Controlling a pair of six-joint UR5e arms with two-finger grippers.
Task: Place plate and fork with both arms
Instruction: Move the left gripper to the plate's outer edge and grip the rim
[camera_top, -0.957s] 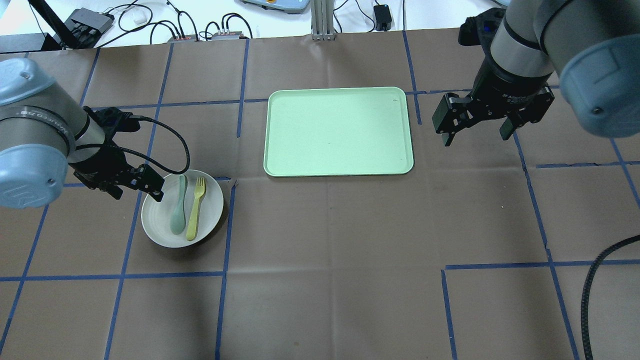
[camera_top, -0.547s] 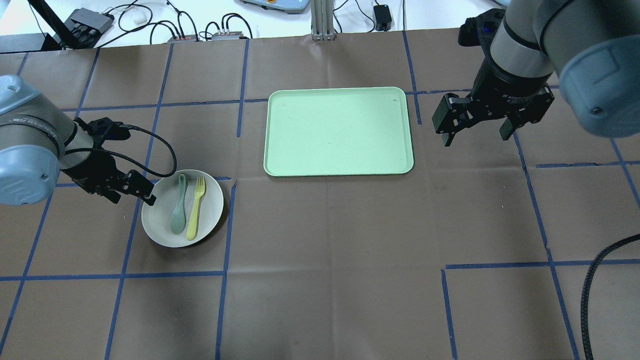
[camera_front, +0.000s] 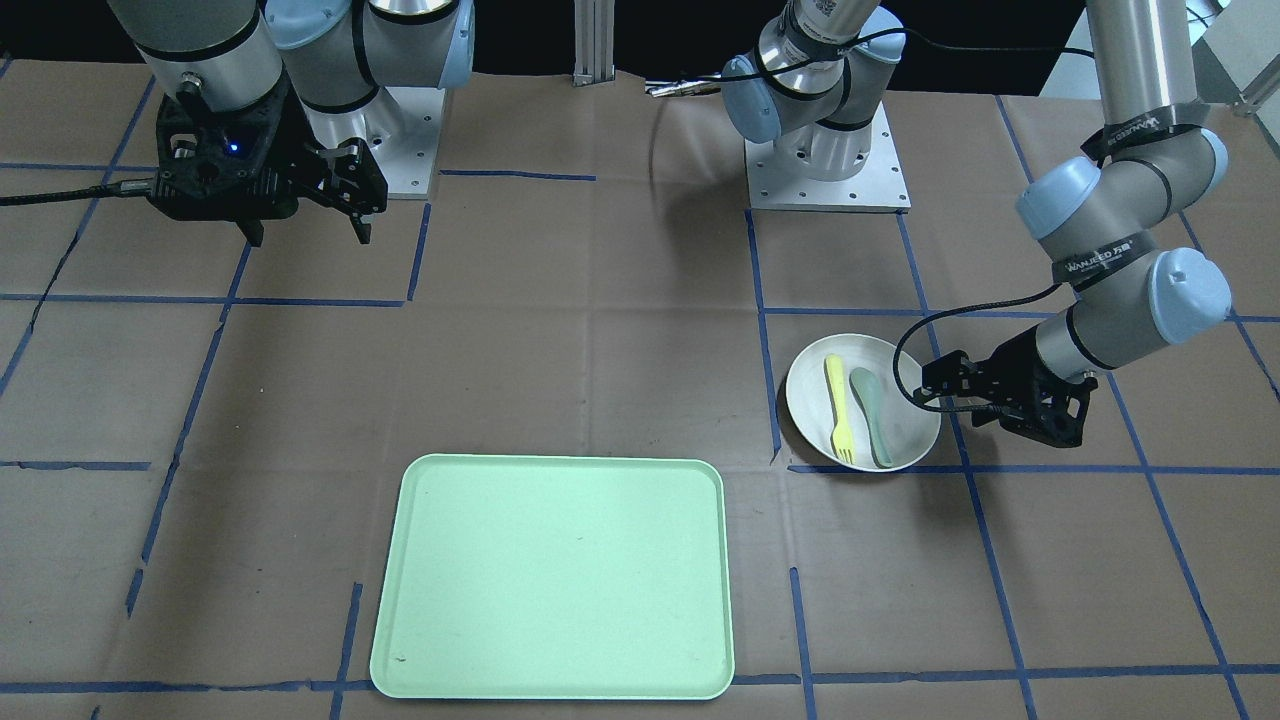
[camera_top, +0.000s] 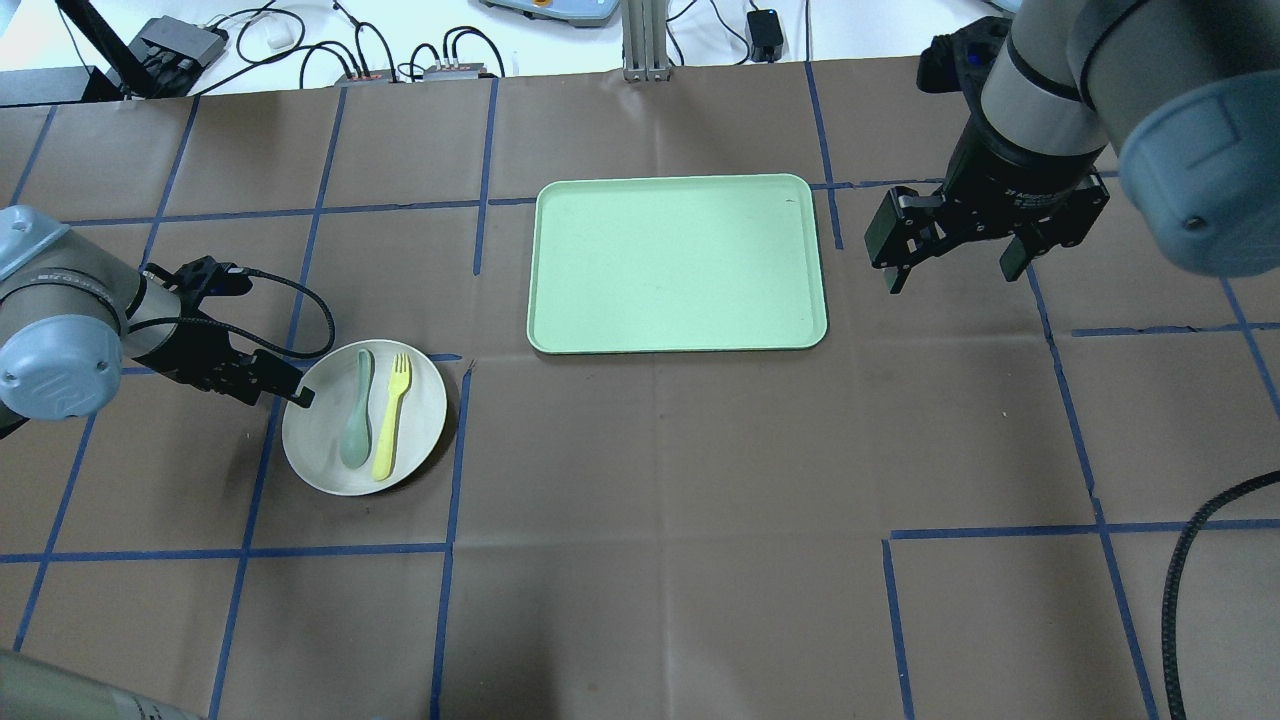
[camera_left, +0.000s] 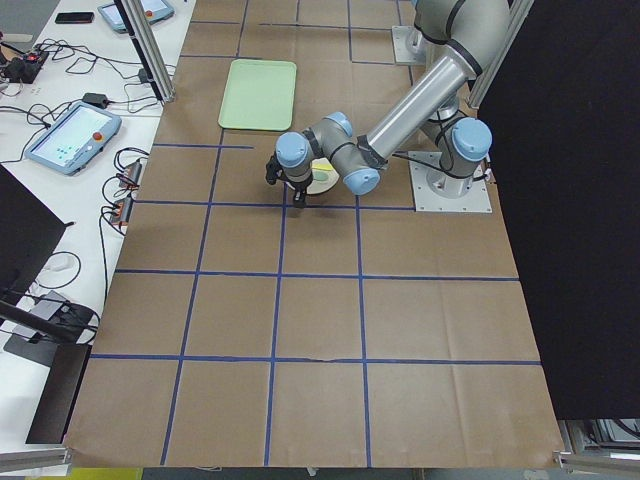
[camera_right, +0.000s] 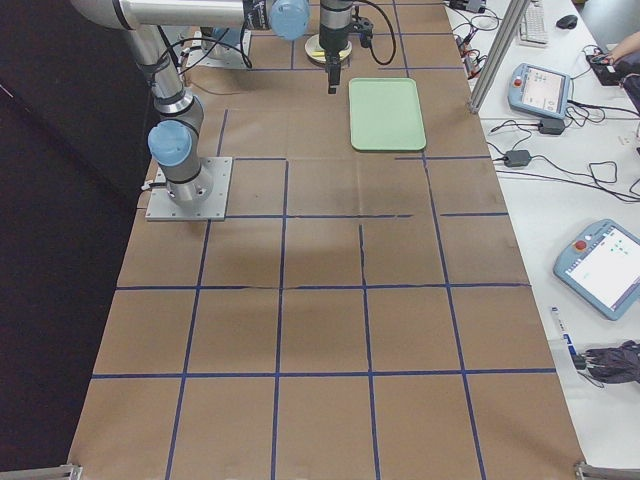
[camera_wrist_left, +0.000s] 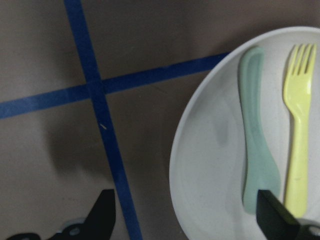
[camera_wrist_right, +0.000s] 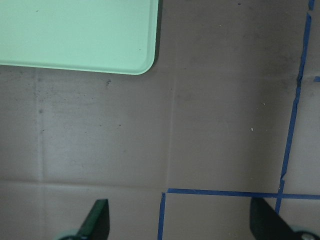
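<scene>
The off-white plate (camera_top: 322, 445) lies on the table at the left, also seen in the front view (camera_front: 905, 435). The yellow fork (camera_top: 390, 415) and a grey-green spoon (camera_top: 357, 410) lie side by side in it. My left gripper (camera_top: 272, 393) is open and low at the plate's left rim; in the left wrist view (camera_wrist_left: 185, 220) its jaws straddle that rim, with the plate (camera_wrist_left: 210, 170), the fork (camera_wrist_left: 298, 140) and the spoon (camera_wrist_left: 256, 135) ahead. My right gripper (camera_top: 952, 275) is open and empty, hanging above the table right of the tray.
The light-green tray (camera_top: 676, 262) lies at the middle back with nothing on it; its corner shows in the right wrist view (camera_wrist_right: 75, 35). Blue tape lines cross the brown table cover. Cables and boxes lie beyond the far edge.
My left arm has moved down, lowering its gripper at the plate's left rim. The right arm, plate, fork and spoon have not moved.
</scene>
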